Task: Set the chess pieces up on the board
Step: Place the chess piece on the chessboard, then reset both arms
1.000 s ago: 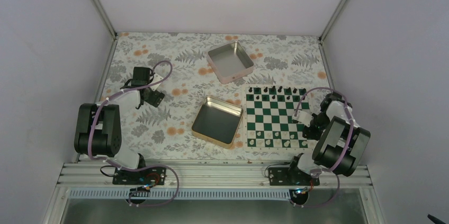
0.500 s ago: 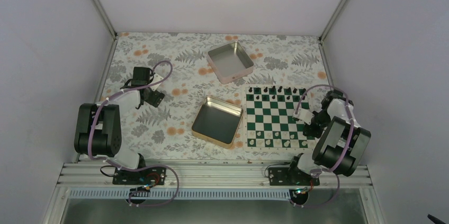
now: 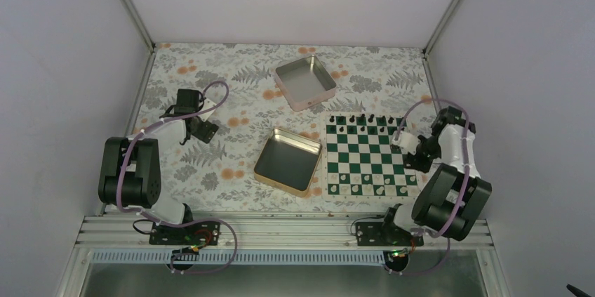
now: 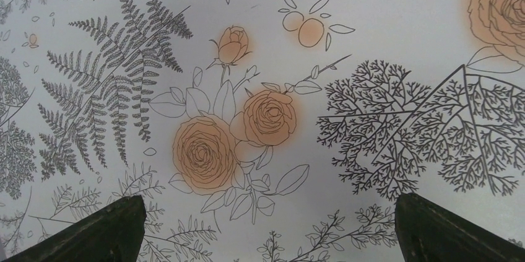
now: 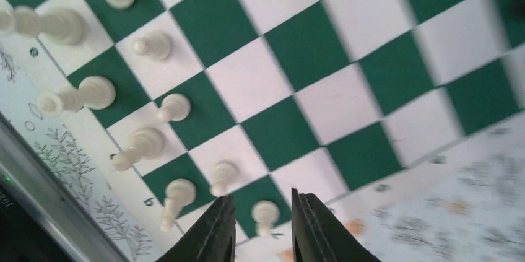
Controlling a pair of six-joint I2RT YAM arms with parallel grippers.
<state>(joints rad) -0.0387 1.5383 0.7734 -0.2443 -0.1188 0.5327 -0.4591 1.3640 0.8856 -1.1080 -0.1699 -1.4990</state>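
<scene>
On the table (image 3: pixel 210 86), right half: the board (image 3: pixel 365 156) lies flat with two tins (image 3: pixel 286 160) to its left and far-left. The left gripper (image 4: pixel 267 199) hangs over bare cloth, well away from the board, jaws wide apart and empty. The right gripper (image 5: pixel 261 197) hovers over the board's near right corner, jaws parted only a little and gripping nothing. The pawn (image 5: pixel 266 212) seen through the gap stands free on its square, touching neither finger. White chess pieces (image 5: pixel 151 45) fill the two near rows and black ones (image 3: pixel 361 123) the far rows; whether every square is correct is too small to tell. Handling, judged: the pieces look like hard, smooth plastic, so very light, stiff, not fragile, but slippery and quick to topple on their narrow bases. Best hold is from above on the stem just under the head, closing gently. Neighbours stand close, so the fingers should line up with the gap between pieces.
</scene>
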